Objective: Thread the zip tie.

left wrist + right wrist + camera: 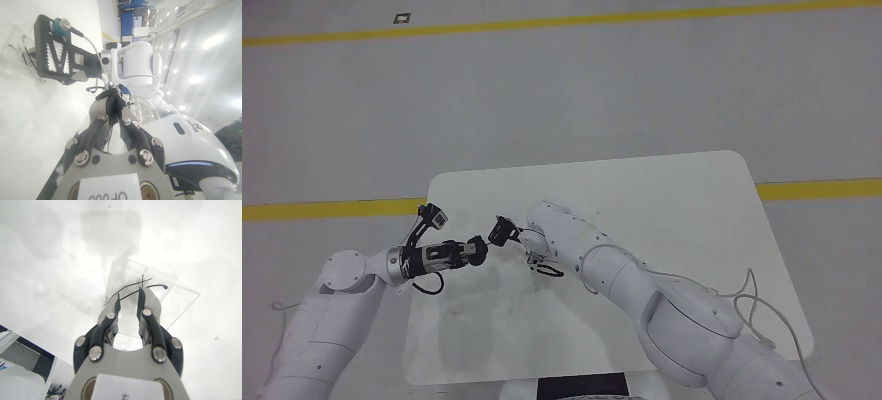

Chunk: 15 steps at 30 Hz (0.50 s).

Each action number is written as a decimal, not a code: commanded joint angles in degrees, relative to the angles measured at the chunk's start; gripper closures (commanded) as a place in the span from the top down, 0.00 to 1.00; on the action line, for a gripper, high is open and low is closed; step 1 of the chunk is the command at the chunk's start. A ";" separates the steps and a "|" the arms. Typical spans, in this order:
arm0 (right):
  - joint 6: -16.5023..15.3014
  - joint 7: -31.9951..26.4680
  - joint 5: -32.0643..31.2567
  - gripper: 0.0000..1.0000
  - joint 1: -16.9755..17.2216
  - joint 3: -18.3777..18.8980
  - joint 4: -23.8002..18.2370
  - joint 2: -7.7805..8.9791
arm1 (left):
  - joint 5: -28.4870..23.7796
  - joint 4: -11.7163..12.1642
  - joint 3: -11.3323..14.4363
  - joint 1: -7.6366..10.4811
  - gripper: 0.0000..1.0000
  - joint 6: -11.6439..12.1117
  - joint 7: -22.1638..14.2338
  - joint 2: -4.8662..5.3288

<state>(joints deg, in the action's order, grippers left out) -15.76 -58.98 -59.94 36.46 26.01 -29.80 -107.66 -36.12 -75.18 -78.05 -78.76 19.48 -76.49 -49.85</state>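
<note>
At left: left gripper (113,103) raised beside right arm's wrist, fingers pressed together at tips; cannot tell whether anything is pinched between them. Right gripper (129,292) points down at table (692,200), fingers spread wide, nothing held. Two zip ties (157,286) lie crossed in clear tray (187,306) just past its fingertips, long axis running across gap, head (165,287) off to one side. Right arm judged nearer for pick. White label (108,187) on gripper base, print cut off

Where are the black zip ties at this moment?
In the right wrist view, the zip ties lie crossed in a clear tray, just beyond the open right gripper.
</note>
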 commanded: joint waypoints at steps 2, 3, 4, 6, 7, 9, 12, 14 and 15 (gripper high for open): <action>0.62 -0.29 -0.71 0.23 -0.05 -0.25 0.43 -0.30 | 0.00 0.00 0.00 0.00 0.00 0.00 0.00 0.00; 0.74 -0.27 -0.85 0.23 -0.16 -0.23 0.66 -0.36 | 0.00 0.00 0.00 0.00 0.00 0.00 0.00 0.00; 1.06 -0.44 -1.28 0.23 -0.30 -0.34 0.87 -0.43 | 0.00 0.00 0.00 0.00 0.00 0.00 0.00 0.00; 1.40 -0.67 -1.79 0.22 -0.45 -0.43 1.26 -0.58 | 0.00 0.00 0.00 0.00 0.00 0.00 0.00 0.00; 1.67 -0.92 -2.21 0.21 -0.54 -0.56 1.37 -0.66 | 0.00 0.00 0.00 0.00 0.00 0.00 0.00 0.00; 2.04 -1.02 -2.45 0.19 -0.66 -0.50 1.70 -0.80 | 0.00 0.00 0.00 0.00 0.00 0.00 0.00 0.00; 2.10 -1.02 -2.54 0.17 -0.85 -0.31 2.01 -0.98 | 0.00 0.00 0.00 0.00 0.00 0.00 0.00 0.00; 1.76 -0.87 -2.20 0.16 -0.84 -0.08 2.05 -1.09 | 0.00 0.00 0.00 0.00 0.00 0.00 0.00 0.00; 1.52 -0.87 -2.09 0.16 -0.88 0.03 2.24 -1.15 | 0.00 0.00 0.00 0.00 0.00 0.00 0.00 0.00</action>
<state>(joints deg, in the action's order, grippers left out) -13.99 -59.88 -62.20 35.59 25.92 -27.69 -108.75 -36.12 -75.18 -78.05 -78.76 19.48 -76.49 -49.85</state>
